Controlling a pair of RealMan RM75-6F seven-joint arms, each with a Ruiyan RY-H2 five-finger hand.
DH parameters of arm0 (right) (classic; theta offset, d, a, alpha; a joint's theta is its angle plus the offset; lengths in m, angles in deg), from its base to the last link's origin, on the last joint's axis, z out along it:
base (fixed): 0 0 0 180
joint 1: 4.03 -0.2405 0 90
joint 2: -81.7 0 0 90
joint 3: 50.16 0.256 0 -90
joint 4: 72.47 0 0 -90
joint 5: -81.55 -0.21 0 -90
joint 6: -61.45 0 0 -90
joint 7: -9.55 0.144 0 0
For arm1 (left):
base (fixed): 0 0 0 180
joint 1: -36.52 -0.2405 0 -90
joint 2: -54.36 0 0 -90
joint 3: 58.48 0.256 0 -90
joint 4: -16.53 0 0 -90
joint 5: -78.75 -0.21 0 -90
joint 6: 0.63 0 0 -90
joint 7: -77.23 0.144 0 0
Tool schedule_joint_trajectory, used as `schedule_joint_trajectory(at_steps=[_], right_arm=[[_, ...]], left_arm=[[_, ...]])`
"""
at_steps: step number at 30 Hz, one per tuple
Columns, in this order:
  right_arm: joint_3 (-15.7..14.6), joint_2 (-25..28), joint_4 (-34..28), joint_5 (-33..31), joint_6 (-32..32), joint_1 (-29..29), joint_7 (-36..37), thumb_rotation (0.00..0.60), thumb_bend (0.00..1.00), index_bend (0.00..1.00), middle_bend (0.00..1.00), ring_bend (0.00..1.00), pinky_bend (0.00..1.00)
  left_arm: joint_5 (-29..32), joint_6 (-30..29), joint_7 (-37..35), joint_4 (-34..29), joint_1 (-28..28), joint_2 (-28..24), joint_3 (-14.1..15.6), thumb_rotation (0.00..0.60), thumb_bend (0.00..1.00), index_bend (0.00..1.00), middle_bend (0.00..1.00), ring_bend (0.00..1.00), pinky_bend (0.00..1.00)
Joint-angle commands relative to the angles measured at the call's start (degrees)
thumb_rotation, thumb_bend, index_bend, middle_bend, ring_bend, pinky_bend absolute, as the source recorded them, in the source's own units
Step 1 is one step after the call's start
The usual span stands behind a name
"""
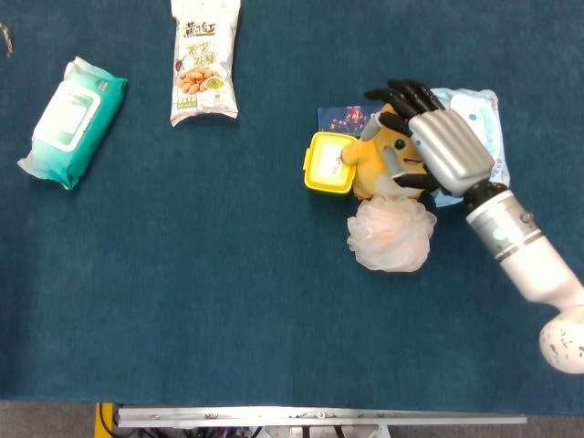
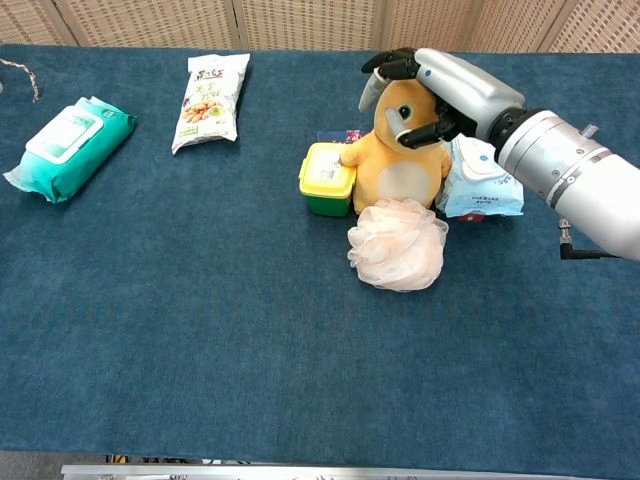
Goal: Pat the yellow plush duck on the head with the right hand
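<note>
Blue cloth table fills both views. Right arm comes in from the right edge of chest view, lower right in head view. Right hand lies flat on top of the yellow plush duck, palm down, fingers spread and draped over the head toward upper left; holds nothing, is moving over the head. Duck sits upright, centre-right of chest view, upper right of head view. Pink bath pouf just in front of duck, touching it. Teal wipes pack far left. White/blue wipes pack right behind duck, under the wrist. Peanut snack bag upper left. Yellow-lid box w/ green base touches duck's left side in frame. Dark printed card behind box, partly hidden. Left hand not seen in either view.
</note>
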Motion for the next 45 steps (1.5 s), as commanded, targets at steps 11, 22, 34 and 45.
schedule_joint_trajectory(at_steps=[11, 22, 34, 45], right_arm=[[-0.31, -0.17, 0.06, -2.86, -0.29, 0.00, -2.05, 0.600, 0.57, 0.41, 0.15, 0.04, 0.00], [0.18, 1.26, -0.79, -1.99, 1.28, 0.08, 2.76, 0.600, 0.57, 0.41, 0.15, 0.04, 0.00], [-1.50, -0.32, 1.19, 2.82, -3.74, 0.67, -2.69, 0.600, 0.57, 0.41, 0.15, 0.04, 0.00], [-0.49, -0.20, 1.93, -1.64, -0.28, 0.35, 0.67, 0.600, 0.57, 0.41, 0.15, 0.04, 0.00]], left_arm=[[-0.01, -0.12, 0.08, -0.14, -0.05, -0.04, 0.00, 0.600, 0.08, 0.35, 0.26, 0.14, 0.29], [0.13, -0.10, 0.00, -0.19, -0.05, -0.13, -0.06, 0.600, 0.08, 0.35, 0.26, 0.14, 0.29], [0.12, -0.02, 0.25, -0.24, -0.02, -0.05, 0.01, 0.600, 0.08, 0.35, 0.26, 0.14, 0.29], [0.30, 0.00, 0.24, -0.35, -0.05, -0.17, -0.03, 0.600, 0.08, 0.35, 0.26, 0.14, 0.29]])
